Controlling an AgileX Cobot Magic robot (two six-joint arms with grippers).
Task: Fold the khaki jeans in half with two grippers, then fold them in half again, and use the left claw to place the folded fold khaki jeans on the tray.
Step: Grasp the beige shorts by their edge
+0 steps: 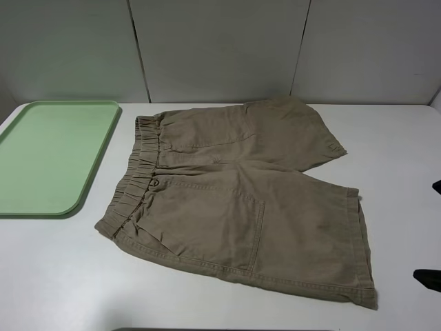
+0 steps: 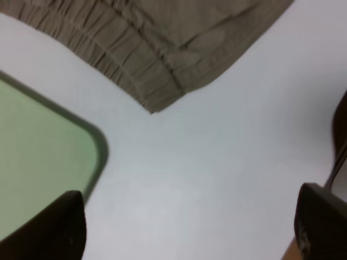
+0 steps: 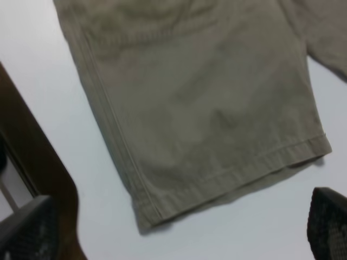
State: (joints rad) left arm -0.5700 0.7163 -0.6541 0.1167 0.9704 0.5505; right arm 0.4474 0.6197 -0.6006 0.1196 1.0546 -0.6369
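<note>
Nearby, tray [image 1: 48, 158] beside khaki jeans [image 1: 234, 200]; apart.

Plain khaki jeans [image 1: 241, 200], mint-green tray [image 1: 52, 155], seemingly white table [image 1: 62, 276].

A white table [image 1: 62, 276] stands before grey wall panels [image 1: 213, 48].
</note>
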